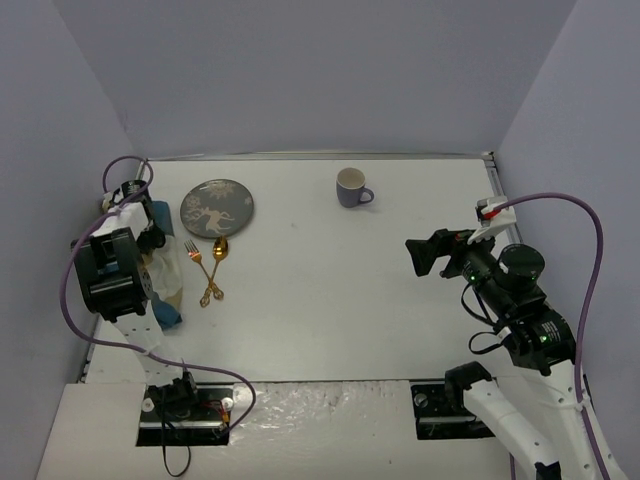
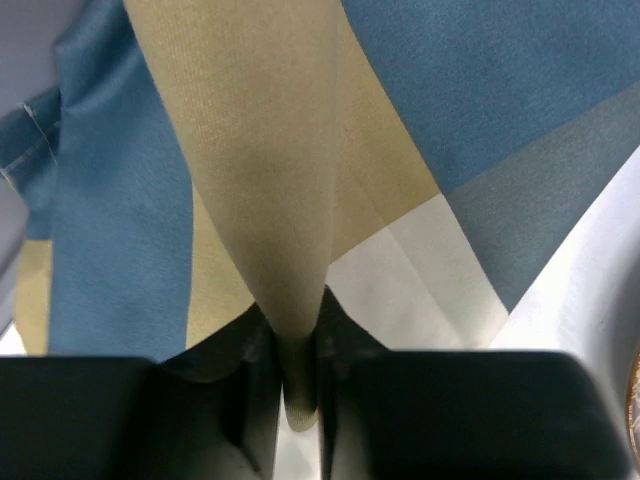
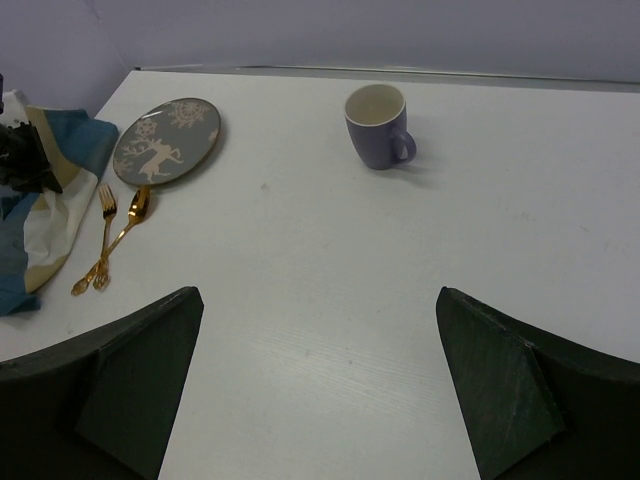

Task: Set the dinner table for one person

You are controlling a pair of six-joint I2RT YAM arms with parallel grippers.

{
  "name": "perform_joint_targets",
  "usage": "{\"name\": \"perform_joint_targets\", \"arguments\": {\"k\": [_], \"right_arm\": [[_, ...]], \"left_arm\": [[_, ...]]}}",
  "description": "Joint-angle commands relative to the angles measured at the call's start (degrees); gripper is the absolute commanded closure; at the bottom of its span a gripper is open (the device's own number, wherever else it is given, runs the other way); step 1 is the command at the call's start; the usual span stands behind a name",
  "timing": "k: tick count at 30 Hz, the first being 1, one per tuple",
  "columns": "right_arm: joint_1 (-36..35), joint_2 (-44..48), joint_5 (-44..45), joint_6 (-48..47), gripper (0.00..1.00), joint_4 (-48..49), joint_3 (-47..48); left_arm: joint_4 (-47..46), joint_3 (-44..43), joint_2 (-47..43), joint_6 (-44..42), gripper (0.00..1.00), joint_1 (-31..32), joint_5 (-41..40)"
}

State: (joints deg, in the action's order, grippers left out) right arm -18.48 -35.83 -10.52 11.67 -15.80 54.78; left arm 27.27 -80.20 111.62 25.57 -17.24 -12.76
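Left claw [image 2: 300,400]: pressed together on a raised beige fold of the placemat [image 2: 130,230], pinching the cloth between both fingers; positioned left of the plate [image 1: 216,207].
Placemat: blue-and-beige checked cloth, bunched and rumpled, left of the plate and reaching toward the near side; part lifted off the surface.
Plate: round, grey-blue with a pale deer pattern, lying flat near the far left corner.
Fork [image 1: 201,270]: gold, just on the near side of the plate, tines toward it.
Spoon [image 1: 217,262]: gold, beside the fork, bowl close to the plate's rim; handle ends meet the fork's.
Mug [image 1: 352,187]: lavender, upright, well to the right of the plate, handle turned away from it.
Right claw [image 3: 318,300]: fingers spread wide, nothing between them, held above the surface far right of the plate.
Desk [image 1: 330,300]: white, rectangular, thin metal rim; lies under the plate and carries every item listed.
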Motion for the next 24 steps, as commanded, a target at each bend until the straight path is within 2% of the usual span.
{"name": "perform_joint_targets", "arguments": {"k": [1,5,8,10,14,20,24], "right_arm": [[-0.24,-0.74,0.27,-0.98,0.00,2.53,1.01],[-0.24,-0.90,0.33,-0.94,0.00,2.53,1.81],[-0.24,-0.82,0.95,-0.99,0.00,2.53,2.17],[-0.24,-0.87,1.28,-1.17,0.00,2.53,2.22],[-0.24,-1.02,1.82,-1.18,0.00,2.50,2.64],[-0.24,-0.31,3.50,-0.08,0.00,2.44,3.70],[-0.24,0.90,7.70,1.48,0.00,2.29,3.02]], "left_arm": [[3.32,-4.91,-6.75,-2.66,1.00,-0.18,-1.60],[8.52,-8.58,-16.96,-5.39,1.00,2.24,-1.23],[16.74,-14.98,-23.75,-8.95,1.00,8.29,-2.35],[22.66,-18.55,-28.31,-10.20,1.00,14.10,-4.21],[26.95,-22.21,-34.62,-9.57,1.00,29.66,-5.82],[24.16,-17.17,-38.70,-4.62,1.00,49.83,-7.73],[14.99,-10.35,-36.82,-0.24,1.00,61.82,-10.41]]}}
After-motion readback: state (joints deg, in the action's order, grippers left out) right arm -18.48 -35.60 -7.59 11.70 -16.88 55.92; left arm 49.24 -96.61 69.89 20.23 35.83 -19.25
